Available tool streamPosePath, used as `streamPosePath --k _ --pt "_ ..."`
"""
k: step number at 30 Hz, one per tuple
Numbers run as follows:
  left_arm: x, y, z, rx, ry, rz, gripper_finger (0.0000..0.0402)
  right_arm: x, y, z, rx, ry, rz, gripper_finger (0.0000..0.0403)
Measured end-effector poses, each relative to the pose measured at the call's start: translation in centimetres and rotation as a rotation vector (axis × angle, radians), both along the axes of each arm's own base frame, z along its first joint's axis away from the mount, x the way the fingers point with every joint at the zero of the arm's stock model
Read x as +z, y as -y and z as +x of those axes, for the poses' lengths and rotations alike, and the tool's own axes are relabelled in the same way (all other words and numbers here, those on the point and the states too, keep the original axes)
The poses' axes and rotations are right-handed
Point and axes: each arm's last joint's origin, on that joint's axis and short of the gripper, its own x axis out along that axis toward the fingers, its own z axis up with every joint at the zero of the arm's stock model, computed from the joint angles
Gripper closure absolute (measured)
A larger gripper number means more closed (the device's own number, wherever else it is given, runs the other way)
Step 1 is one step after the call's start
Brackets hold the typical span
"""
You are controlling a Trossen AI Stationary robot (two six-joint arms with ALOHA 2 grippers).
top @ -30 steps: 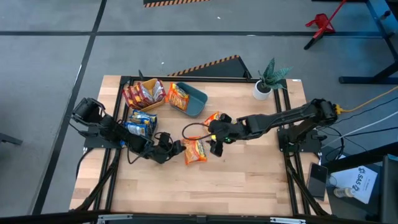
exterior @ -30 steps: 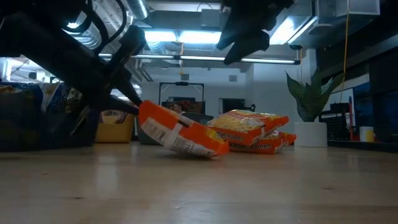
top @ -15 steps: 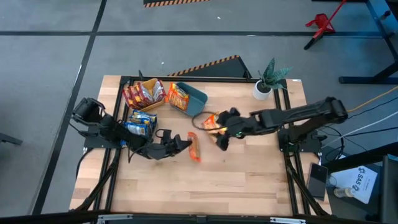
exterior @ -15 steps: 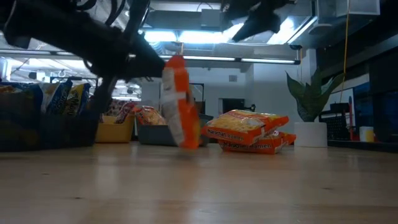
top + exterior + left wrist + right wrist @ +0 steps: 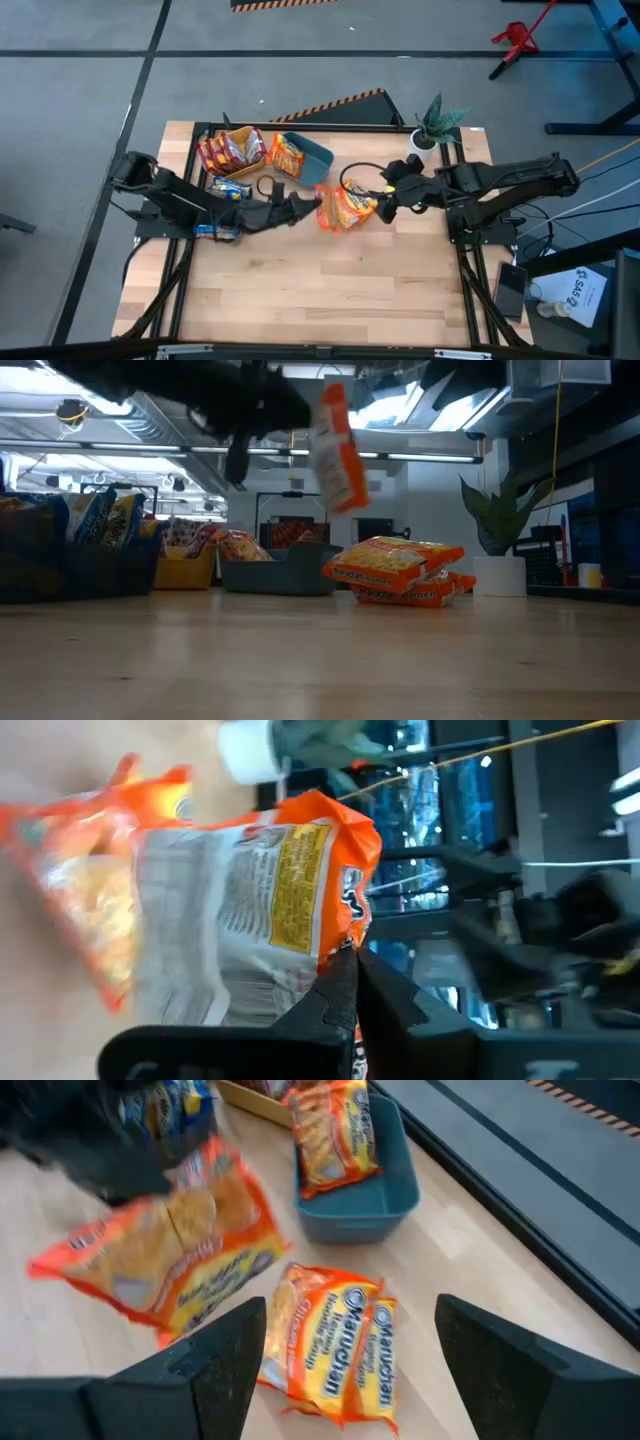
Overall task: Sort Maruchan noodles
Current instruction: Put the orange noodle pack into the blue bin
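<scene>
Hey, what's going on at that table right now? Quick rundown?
Left gripper shut on orange noodle packet, held in the air. Right gripper open, empty, above two orange packets. Teal bin just beyond, unobstructed.

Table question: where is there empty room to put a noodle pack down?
The wooden table is bare along its whole near half, below both arms. It is crowded at the far left, where the yellow bin, teal bin and orange packets bunch together.

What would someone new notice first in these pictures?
An orange noodle packet hangs in the air above the table's middle, pinched in the left end effector. Under it, two more orange packets lie stacked on the wood near the potted plant. The right end effector waits open beside them.
</scene>
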Motion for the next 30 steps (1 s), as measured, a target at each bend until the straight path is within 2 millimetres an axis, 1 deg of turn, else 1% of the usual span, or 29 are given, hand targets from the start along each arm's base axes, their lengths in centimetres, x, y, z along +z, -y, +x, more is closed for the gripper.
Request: streamPosePath --k 4,8,11,15,18,21,23,25,30 --pt "2.3 -2.1 0.1 0.033 -0.005 0.085 0.0401 0.0 0.0 -0.2 -0.001 -0.005 -0.009 0.0123" --pt "2.9 -4.8 0.0 0.053 -0.099 0.148 0.0401 0.0 0.1 -0.2 0.008 -0.021 -0.02 0.0123" --pt "3.2 -6.9 -0.3 0.064 -0.162 0.188 0.0401 -0.5 0.0 -0.2 0.01 -0.039 -0.026 0.0123" --pt "3.1 -10.0 -0.9 0.088 -0.227 0.208 0.0401 -1.3 0.1 -0.3 0.011 -0.064 -0.03 0.0123" --pt "2.8 -12.1 -1.2 0.063 -0.25 0.198 0.0401 -2.0 0.1 -0.3 0.002 -0.076 -0.024 0.0123" --pt "2.0 -13.9 -1.9 0.051 -0.357 0.209 0.0401 -2.4 0.1 -0.3 0.0 -0.083 -0.024 0.0123" --pt "1.4 -14.9 -2.4 0.056 -0.428 0.208 0.0401 -2.8 0.0 -0.1 0.0 -0.075 -0.022 0.0123" --pt "1.1 -15.8 -2.8 0.047 -0.461 0.208 0.0401 -3.4 0.0 0.0 0.0 -0.066 -0.019 0.0123" --pt "0.5 -17.3 -3.7 0.031 -0.553 0.229 0.0402 -4.6 -0.1 0.3 0.011 -0.049 -0.002 0.0123"
